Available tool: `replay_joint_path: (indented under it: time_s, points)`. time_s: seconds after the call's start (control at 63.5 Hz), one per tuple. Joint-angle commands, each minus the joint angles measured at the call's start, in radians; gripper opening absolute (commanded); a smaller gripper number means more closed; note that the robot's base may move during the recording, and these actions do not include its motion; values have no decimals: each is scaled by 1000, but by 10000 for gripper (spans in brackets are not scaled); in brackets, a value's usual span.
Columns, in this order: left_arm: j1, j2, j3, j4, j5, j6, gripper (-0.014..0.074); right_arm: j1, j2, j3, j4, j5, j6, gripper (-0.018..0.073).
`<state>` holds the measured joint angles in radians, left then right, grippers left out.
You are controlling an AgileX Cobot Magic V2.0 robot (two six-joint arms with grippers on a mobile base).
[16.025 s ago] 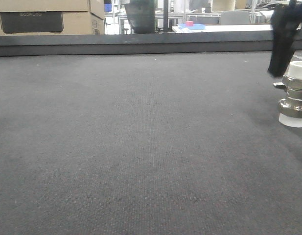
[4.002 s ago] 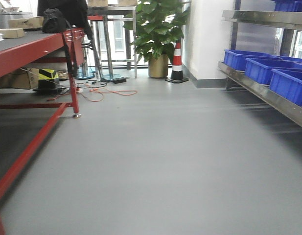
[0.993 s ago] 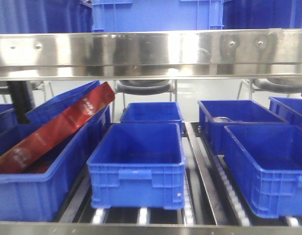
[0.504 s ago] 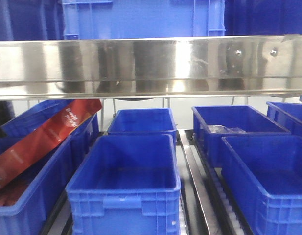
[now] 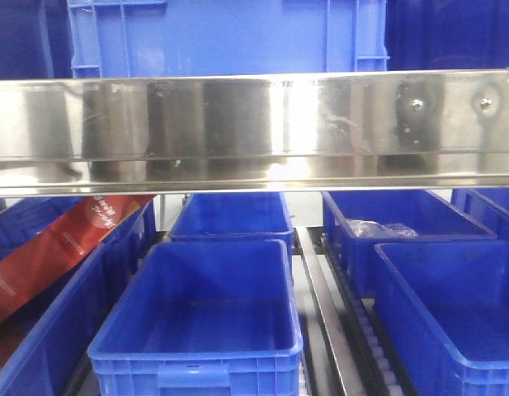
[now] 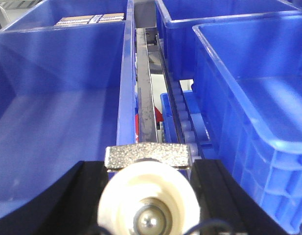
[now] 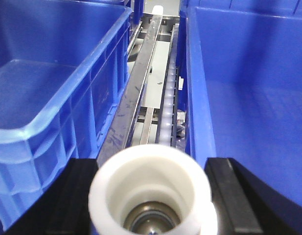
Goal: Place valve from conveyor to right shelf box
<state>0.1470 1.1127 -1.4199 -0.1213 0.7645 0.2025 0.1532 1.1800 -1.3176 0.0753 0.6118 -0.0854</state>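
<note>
**Holding a valve in each claw at the shelf**

Right claw (image 7: 151, 166) is closed on a valve (image 7: 150, 188). Its white cap faces the camera and the black fingers (image 7: 75, 196) touch both sides. Ahead of it, a steel rail (image 7: 136, 93) and roller track (image 7: 168, 98) run between the left box (image 7: 48, 78) and right box (image 7: 248, 98). Left claw (image 6: 151, 166) clamps a second valve (image 6: 148, 200) the same way, in line with the gap between left bin (image 6: 58, 98) and right bin (image 6: 253, 98). Front view: shelf beam (image 5: 254, 124) overhead, red packet (image 5: 56, 247) leaning in the far-left box.
</note>
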Motion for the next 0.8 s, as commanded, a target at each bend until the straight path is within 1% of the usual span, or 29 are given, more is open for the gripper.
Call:
replay_joint_path:
  time_s: [0.0, 0.788]
  points:
    - [-6, -12, -14, -9, -52, -5, -111, -4, -16, -10, -8, -74, -1, -154]
    - [-6, -12, -14, -9, -54, -5, -111, -4, -16, -10, -8, -78, -1, -154]
